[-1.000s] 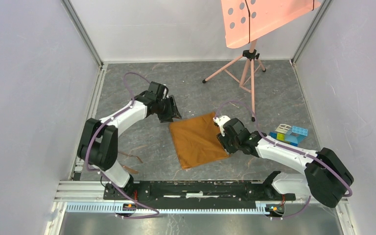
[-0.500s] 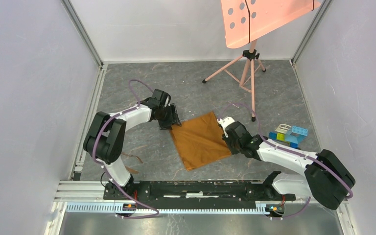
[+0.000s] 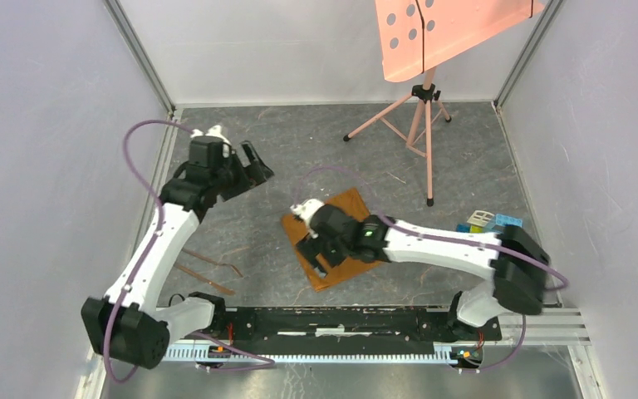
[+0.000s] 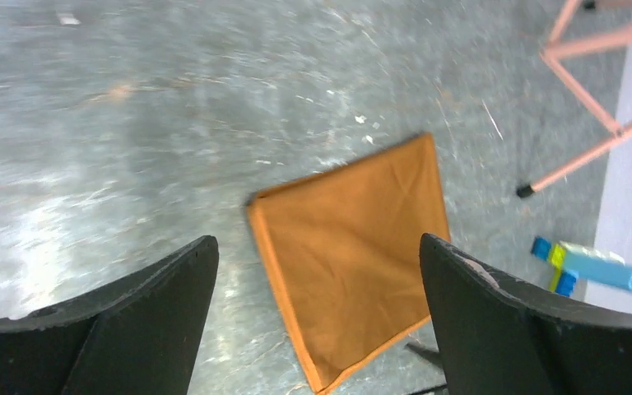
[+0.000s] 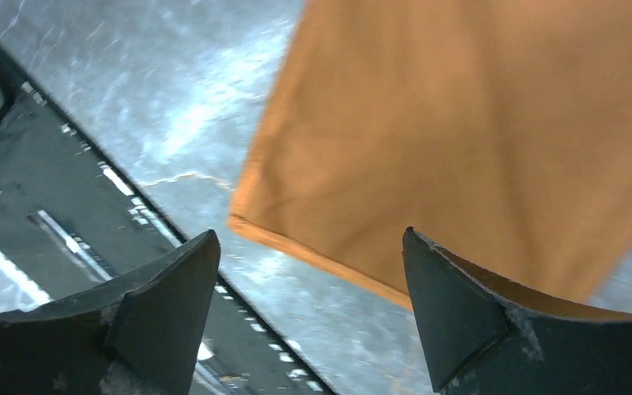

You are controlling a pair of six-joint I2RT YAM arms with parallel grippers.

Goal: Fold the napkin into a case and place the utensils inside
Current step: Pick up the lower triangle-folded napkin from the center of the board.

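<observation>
Napkin (image 3: 350, 208) is laid flat on the grey marbled table (image 3: 316, 141), roughly mid-table and turned corner-on like a diamond. It's seen as a plain orange-brown squarish patch, and no narrow packet has been made of it yet. From the left wrist view the napkin (image 4: 354, 255) is shown whole, with its left edge looking a bit doubled up. From the right wrist view only the near-left corner of the napkin (image 5: 477, 140) is caught, with the black base rail (image 5: 41, 197) just beyond it.

The right gripper (image 3: 317, 252) is positioned over the near-left part of the cloth, fingers spread wide, and nothing is pinched between them. Whether the fabric is actually touched can't be told, tbh. In its own camera the right gripper (image 5: 311, 239) is seen with one finger (image 5: 469, 321) overlapping the cloth edge and the other over bare table.

The left gripper (image 3: 253, 165) is held well away, up by the far-left part of the table, fingers wide apart and holding nothing. That's confirmed in its own view, where the left gripper (image 4: 319, 243) is pointed back toward the napkin.

The utensils (image 3: 206, 278), thin copper-brown pieces, are left lying on the table to the left of the napkin, apart from it and near the left arm's base.

Some toy blocks (image 3: 490, 224) are parked to the right, and a salmon-pink perforated panel (image 3: 449, 33) is mounted on a tripod (image 3: 416, 112) at the back.
</observation>
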